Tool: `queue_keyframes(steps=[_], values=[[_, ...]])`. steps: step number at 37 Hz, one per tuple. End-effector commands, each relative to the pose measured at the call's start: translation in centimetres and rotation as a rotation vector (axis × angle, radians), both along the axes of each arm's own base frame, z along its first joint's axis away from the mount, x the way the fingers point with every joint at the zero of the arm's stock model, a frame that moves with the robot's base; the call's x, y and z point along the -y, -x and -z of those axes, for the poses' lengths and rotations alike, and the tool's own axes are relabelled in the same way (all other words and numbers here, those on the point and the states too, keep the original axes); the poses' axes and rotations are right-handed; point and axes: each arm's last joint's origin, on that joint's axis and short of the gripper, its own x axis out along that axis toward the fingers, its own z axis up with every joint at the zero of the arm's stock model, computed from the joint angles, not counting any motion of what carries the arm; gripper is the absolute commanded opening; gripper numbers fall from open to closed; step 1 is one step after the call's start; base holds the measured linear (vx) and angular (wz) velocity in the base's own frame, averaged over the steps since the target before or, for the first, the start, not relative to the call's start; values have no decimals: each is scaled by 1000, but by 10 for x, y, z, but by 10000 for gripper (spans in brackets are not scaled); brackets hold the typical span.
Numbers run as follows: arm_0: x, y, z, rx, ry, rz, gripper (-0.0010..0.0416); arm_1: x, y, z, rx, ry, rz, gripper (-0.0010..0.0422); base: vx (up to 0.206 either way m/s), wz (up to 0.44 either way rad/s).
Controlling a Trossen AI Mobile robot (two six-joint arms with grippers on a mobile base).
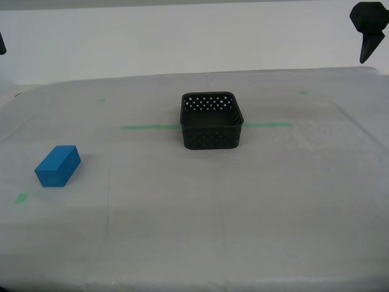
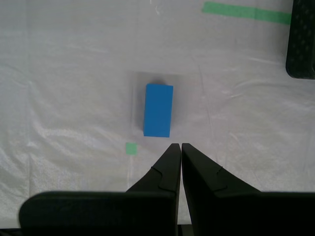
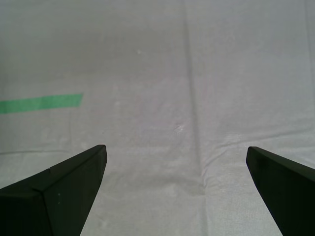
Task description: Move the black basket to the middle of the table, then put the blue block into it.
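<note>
black basket (image 1: pixel 211 121) empty, blue block (image 1: pixel 58 165) outside

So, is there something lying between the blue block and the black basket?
No. In the exterior view, only bare cloth of the table lies between the blue block and the black basket.

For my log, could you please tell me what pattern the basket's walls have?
Rows of round holes in black basket walls, clearest in the exterior view.

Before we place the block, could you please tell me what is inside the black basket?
The black basket looks empty: its far inner wall and part of its floor show nothing. The near wall hides the front of the floor. The blue block lies apart on the table.
</note>
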Motion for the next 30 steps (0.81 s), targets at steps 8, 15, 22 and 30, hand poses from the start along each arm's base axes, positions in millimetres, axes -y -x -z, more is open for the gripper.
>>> queue_keyframes(steps=[8, 15, 22, 30], values=[[0, 0, 0, 4, 0, -2, 399, 0, 2, 0, -19, 1, 22, 0, 0, 0], [0, 0, 0, 5, 0, -2, 398, 0, 2, 0, -20, 0, 21, 43, 0, 0], [0, 0, 0, 5, 1, -2, 399, 0, 2, 0, -17, -1, 28, 142, 0, 0], [0, 0, 0, 6, 1, -2, 398, 0, 2, 0, -17, -1, 28, 268, 0, 0]])
